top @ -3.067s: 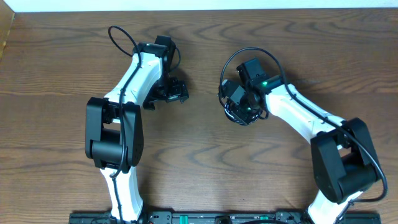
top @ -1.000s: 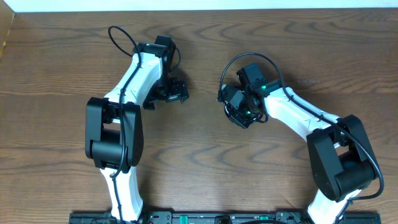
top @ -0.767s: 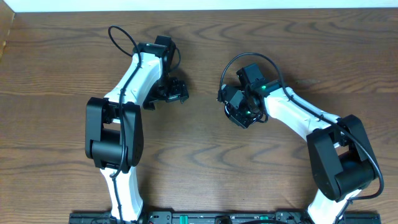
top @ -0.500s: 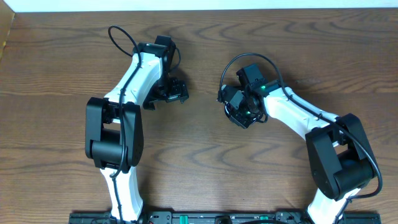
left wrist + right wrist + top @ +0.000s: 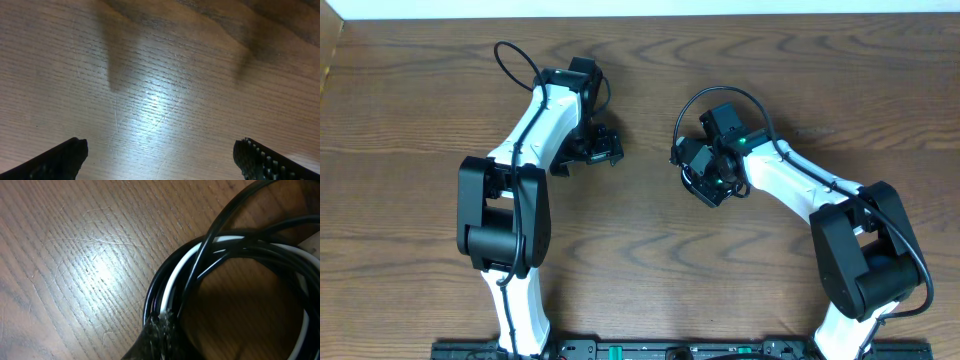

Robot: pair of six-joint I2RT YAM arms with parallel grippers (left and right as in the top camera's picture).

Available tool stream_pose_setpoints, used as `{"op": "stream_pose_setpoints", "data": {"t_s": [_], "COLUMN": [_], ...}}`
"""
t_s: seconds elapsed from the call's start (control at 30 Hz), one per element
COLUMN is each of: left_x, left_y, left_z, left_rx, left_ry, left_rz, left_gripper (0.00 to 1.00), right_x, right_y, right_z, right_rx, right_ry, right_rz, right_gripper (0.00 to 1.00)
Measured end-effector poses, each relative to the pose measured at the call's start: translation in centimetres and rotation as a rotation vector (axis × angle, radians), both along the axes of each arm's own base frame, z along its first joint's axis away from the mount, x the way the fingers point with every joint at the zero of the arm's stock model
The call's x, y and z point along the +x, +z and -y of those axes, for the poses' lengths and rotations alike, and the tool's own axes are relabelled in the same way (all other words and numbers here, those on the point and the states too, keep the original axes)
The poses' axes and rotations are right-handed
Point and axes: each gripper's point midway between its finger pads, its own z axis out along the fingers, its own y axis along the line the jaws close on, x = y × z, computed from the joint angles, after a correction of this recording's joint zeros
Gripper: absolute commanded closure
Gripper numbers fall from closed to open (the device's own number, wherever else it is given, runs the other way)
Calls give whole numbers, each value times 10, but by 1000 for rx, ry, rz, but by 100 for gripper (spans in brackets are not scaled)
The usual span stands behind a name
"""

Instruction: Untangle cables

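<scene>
The cables (image 5: pixel 701 189) are a small coiled bundle at the centre right of the table, mostly hidden under my right gripper (image 5: pixel 706 166). In the right wrist view the black cable (image 5: pixel 201 255) and the white cable (image 5: pixel 173 276) loop together in one coil. My right gripper (image 5: pixel 158 333) is shut on the coil's near edge; both dark fingertips show, pressed together. My left gripper (image 5: pixel 599 148) is open and empty over bare wood at the upper left. Its two fingertips (image 5: pixel 160 157) stand wide apart, with no cable in that view.
The wooden table (image 5: pixel 640 260) fills the view. A thick black arm wire (image 5: pixel 720 90) arcs above the right wrist, and another (image 5: pixel 510 60) loops beside the left arm. The table's far edge (image 5: pixel 640 14) runs along the top.
My right gripper has shifted slightly down, and the cable bundle has moved with it. The left arm has not moved.
</scene>
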Motion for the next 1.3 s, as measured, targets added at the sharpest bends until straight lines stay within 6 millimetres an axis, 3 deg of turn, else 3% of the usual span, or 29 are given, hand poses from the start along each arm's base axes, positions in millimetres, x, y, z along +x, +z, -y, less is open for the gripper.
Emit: {"op": "stream_pose_setpoints", "data": {"t_s": [0.2, 0.53, 0.8, 0.9, 1.1, 1.17, 1.3], "left_x": [0, 0, 0, 0, 0, 0, 0], "left_y": [0, 0, 0, 0, 0, 0, 0], "left_z": [0, 0, 0, 0, 0, 0, 0], "left_rx": [0, 0, 0, 0, 0, 0, 0], "left_ry": [0, 0, 0, 0, 0, 0, 0], "left_rz": [0, 0, 0, 0, 0, 0, 0], "left_gripper": [2, 2, 2, 2, 2, 2, 2], "right_x": [-3, -7, 5, 9, 9, 9, 9], "right_y": [3, 28, 43, 60, 117, 123, 110], "right_z": [-5, -15, -5, -8, -30, -33, -31], "right_rx": [32, 123, 291, 445, 812, 846, 765], "right_ry": [8, 20, -73, -95, 5, 16, -33], "right_rz": [-16, -29, -95, -141, -185, -190, -205], "right_gripper": [99, 99, 99, 99, 98, 83, 61]}}
